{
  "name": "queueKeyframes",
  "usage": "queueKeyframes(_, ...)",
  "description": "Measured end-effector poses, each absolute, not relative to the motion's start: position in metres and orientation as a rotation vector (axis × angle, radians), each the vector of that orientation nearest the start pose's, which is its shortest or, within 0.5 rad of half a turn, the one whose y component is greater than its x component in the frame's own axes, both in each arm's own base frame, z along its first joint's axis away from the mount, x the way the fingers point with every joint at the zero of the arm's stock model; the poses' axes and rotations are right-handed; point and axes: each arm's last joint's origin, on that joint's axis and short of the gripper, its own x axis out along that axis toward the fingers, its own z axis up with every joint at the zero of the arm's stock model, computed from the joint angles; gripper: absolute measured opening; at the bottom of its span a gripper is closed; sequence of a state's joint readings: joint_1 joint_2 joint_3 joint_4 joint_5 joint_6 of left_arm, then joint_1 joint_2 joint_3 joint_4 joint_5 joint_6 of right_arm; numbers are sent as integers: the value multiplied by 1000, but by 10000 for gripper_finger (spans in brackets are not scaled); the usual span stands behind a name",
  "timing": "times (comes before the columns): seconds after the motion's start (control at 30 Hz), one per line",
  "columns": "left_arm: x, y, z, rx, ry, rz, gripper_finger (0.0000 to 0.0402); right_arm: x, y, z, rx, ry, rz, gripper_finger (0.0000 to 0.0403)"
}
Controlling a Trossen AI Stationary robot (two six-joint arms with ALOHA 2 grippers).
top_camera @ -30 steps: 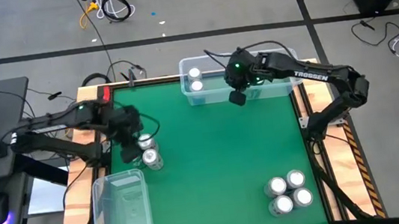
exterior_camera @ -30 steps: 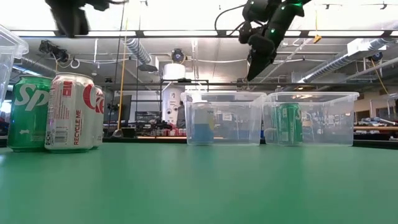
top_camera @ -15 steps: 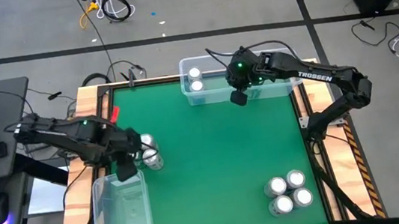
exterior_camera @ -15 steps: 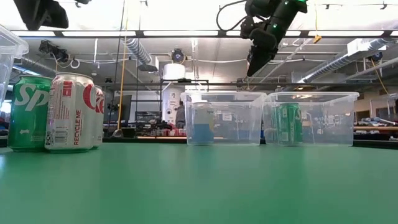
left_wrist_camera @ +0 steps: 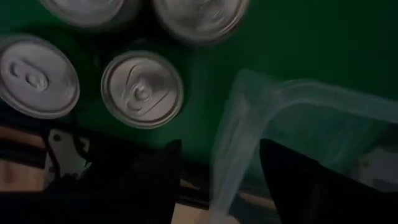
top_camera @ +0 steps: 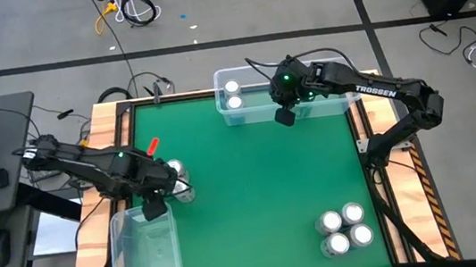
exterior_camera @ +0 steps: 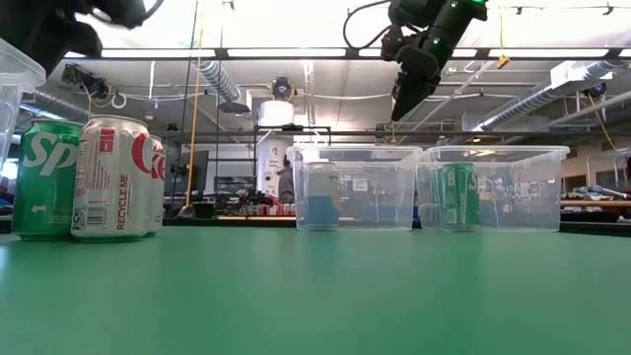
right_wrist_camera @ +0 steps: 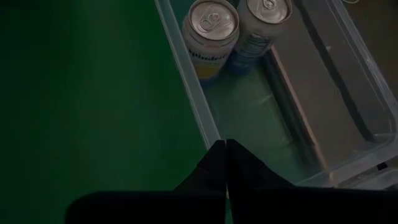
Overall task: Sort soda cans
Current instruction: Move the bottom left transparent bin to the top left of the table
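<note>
The left gripper (top_camera: 153, 206), fingers spread and empty, is hovering just beside the upright soda cans (top_camera: 177, 182), nearer than the right gripper (top_camera: 283, 117), whose fingers are closed.

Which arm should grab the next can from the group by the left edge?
Left: its end effector hovers right beside those cans; the right end effector hangs by the far bin.

The left pincer (top_camera: 155, 206) has moved from the worktop's left edge, where it hung over the soda cans (top_camera: 177, 182) a second ago, toward the front-left corner. It now sits over the rim of the clear bin (top_camera: 146, 248) there, just beside the cans. The left arm has stretched out lower along that edge.
</note>
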State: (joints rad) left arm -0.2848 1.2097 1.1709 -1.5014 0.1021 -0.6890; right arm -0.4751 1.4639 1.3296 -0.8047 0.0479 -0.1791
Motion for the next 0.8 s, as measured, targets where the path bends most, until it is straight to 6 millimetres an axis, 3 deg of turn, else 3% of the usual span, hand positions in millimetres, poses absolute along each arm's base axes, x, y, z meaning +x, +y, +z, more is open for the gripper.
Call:
queueKeyframes(0.3,165,-51,283,-360,1609,232,225,266,-138,315,39,966,-398,0)
queueKeyframes(0.8,167,-56,298,-435,1545,97,225,267,-139,315,41,960,-400,0)
